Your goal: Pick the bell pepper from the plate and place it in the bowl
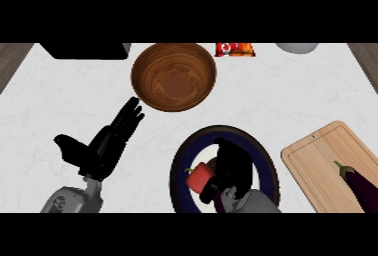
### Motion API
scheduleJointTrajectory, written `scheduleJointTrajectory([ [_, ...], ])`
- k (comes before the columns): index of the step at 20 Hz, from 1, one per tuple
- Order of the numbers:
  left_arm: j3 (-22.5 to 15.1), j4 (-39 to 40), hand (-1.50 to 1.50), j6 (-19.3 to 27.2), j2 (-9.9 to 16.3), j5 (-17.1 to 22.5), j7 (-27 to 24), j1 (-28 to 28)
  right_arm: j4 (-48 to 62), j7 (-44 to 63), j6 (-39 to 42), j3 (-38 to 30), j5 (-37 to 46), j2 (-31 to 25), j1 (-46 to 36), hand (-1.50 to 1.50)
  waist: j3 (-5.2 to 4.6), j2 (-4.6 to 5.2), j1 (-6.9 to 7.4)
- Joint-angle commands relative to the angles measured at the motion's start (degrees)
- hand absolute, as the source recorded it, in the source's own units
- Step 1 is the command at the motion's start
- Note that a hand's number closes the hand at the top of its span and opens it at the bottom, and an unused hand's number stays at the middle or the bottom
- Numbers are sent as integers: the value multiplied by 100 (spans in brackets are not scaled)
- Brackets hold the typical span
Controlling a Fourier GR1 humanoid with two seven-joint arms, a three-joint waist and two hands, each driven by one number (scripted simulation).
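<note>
Head view: right hand (232,167) lies over the plate (193,145), fingers curled beside the red bell pepper (199,178), which sits just left of them; hold not discernible. Bowl (175,75) lies farther, left. Left hand (107,142) rests open.

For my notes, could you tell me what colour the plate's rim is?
Dark navy blue rim on the plate, head view.

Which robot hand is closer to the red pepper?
The right hand. It is over the plate, right next to the bell pepper. The left hand is open over the counter, off to the plate's left.
</note>
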Motion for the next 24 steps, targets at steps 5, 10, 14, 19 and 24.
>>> scheduleJointTrajectory([
  [5, 17, 43, 0, -115, -224, -212, -131, 178, 706, 693, -837, 483, 12, 62, -535, 150, 3, 22, 41],
  [10, 170, -285, 0, -6, -232, -271, 401, 2, 492, 209, -506, 390, 410, 61, 5, 150, 4, 12, -19],
  [14, 177, -228, 0, -184, -206, -328, 177, 229, 517, 872, -661, 717, 328, 62, -568, 150, 3, 13, 20],
  [19, 28, -193, 0, -262, -278, -266, 421, -152, 1304, 1340, -231, 776, -290, 60, -2000, 150, -8, 108, 538],
  [24, -118, -72, 0, -428, -333, -303, 348, -321, 1775, 1448, -92, 727, -293, 60, -2752, 150, -32, 135, 819],
])
